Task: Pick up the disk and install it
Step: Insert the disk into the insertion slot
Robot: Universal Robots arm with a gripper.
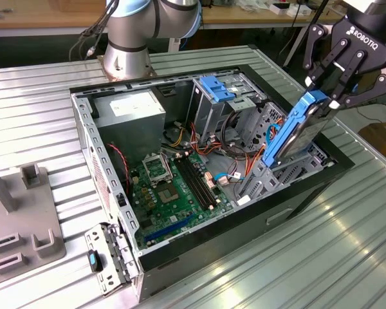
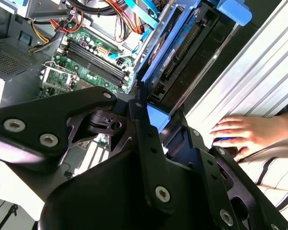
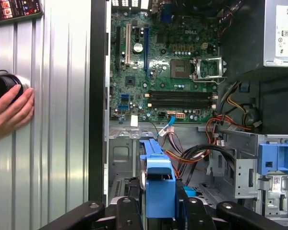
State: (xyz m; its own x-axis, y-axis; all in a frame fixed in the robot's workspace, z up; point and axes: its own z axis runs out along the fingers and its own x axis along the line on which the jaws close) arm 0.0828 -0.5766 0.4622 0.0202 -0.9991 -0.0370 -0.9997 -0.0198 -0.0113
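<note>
Now, end effector [image 1: 323,96] pinching the disk [image 1: 294,134], tilted over the open computer case [image 1: 244,233]

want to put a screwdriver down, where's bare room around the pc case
Bare ribbed table lies along the computer case's near side, and between the case and the grey fixture. Crowded: cables beside the disk held by the gripper.

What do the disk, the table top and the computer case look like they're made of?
The disk, gripped by the end effector: dull grey metal body, edged by a glossy blue rail that looks like moulded plastic. The table top: ribbed silver metal, probably aluminium, judging by its bright streaky reflections. The computer case: bare sheet metal inside with punched holes, matte black outside.
</note>
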